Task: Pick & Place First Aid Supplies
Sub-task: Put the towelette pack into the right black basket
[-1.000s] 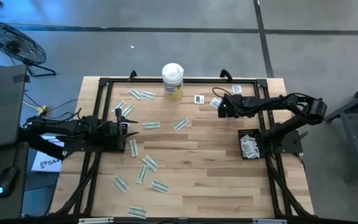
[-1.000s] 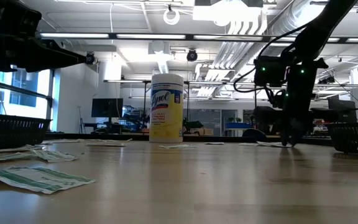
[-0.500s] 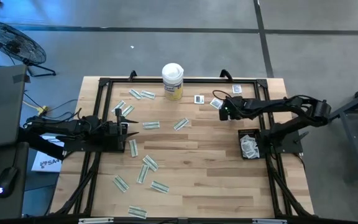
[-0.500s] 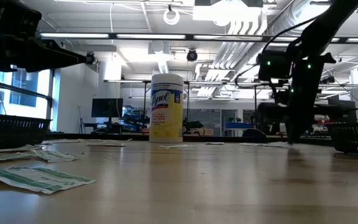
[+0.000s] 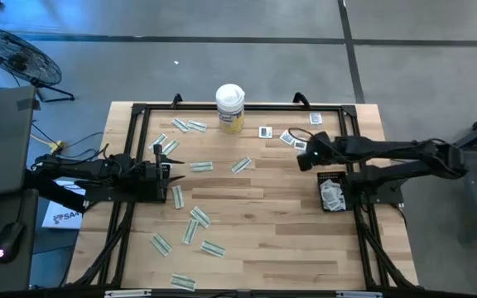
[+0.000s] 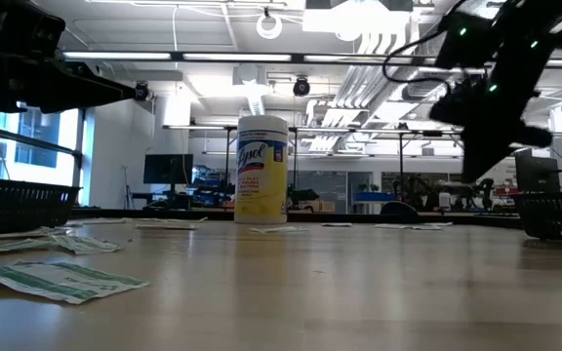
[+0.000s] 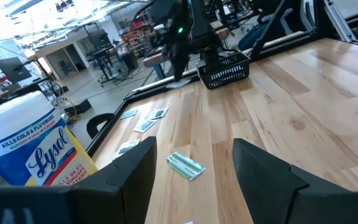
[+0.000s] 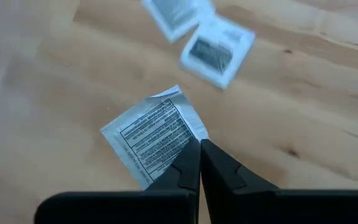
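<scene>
above the table, right gripper [image 8: 199, 163] pinching square packet [image 8: 156, 138]

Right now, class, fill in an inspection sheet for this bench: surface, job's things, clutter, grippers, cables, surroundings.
Surface: wooden table, black frame.
Job's things: green-white strips scattered left and centre; white square packets near the far edge; more in the black basket.
Clutter: wipes canister, upright.
Grippers: right gripper shut on a printed packet, lifted; left gripper open, waiting.
Cables: yellow-tipped leads off the left edge.
Surroundings: floor fan.
</scene>
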`<state>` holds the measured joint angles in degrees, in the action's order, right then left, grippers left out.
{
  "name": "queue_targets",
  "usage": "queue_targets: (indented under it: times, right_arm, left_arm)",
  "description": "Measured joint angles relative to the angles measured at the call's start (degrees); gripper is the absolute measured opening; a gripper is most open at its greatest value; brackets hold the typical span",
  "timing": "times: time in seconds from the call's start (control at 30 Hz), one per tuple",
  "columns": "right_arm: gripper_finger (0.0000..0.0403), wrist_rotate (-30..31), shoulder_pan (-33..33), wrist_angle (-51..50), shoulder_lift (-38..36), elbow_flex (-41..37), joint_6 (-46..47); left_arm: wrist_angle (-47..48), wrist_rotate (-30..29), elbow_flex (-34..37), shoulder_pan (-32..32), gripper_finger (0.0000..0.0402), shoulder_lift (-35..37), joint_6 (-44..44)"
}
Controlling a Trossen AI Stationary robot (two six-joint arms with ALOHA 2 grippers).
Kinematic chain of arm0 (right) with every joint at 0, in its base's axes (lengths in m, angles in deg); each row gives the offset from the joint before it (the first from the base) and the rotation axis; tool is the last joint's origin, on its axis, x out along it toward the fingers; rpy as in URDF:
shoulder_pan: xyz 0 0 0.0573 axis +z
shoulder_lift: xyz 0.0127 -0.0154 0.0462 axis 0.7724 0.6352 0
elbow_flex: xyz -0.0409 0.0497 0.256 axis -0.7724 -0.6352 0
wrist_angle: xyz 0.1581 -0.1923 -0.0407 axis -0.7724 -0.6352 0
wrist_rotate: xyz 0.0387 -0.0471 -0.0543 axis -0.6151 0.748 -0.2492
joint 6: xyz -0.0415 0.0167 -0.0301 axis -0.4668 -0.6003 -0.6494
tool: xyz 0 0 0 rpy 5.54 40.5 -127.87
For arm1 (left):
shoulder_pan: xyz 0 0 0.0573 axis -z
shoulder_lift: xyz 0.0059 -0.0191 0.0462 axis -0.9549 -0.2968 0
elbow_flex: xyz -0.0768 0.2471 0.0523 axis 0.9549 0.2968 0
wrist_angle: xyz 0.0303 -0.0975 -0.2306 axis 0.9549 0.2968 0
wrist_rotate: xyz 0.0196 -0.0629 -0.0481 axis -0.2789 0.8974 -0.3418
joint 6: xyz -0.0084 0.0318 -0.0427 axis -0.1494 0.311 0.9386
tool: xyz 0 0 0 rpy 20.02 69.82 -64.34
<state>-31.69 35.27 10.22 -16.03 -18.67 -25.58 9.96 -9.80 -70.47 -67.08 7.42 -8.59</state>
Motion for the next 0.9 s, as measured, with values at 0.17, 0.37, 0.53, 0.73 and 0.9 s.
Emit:
queue_targets:
  times: [0.17,0.37,0.53,0.73,0.9]
  right_arm:
    - [0.0001,-0.97,5.14,-20.21,-5.29,5.59,2.79]
    - [0.0,-7.25,11.22,-30.8,-7.07,8.44,8.1]
    - [0.0,-9.22,16.43,-31.06,-4.81,6.43,10.69]
    - [0.0,-10.63,19.05,-30.84,1.32,6.52,8.48]
    - [0.0013,-11.82,19.25,-30.8,7.15,6.52,3.7]
  left_arm:
    - [0.0,0.0,0.0,-0.01,0.0206,0.02,-0.01]
    - [-0.01,0.0,0.0,0.01,0.0206,0.01,0.01]
    - [0.01,0.0,0.0,0.01,0.0206,0.0,0.01]
    - [-0.01,0.0,0.0,0.01,0.0206,0.01,0.0]
    - [0.01,0.0,0.0,0.01,0.0206,0.01,-0.01]
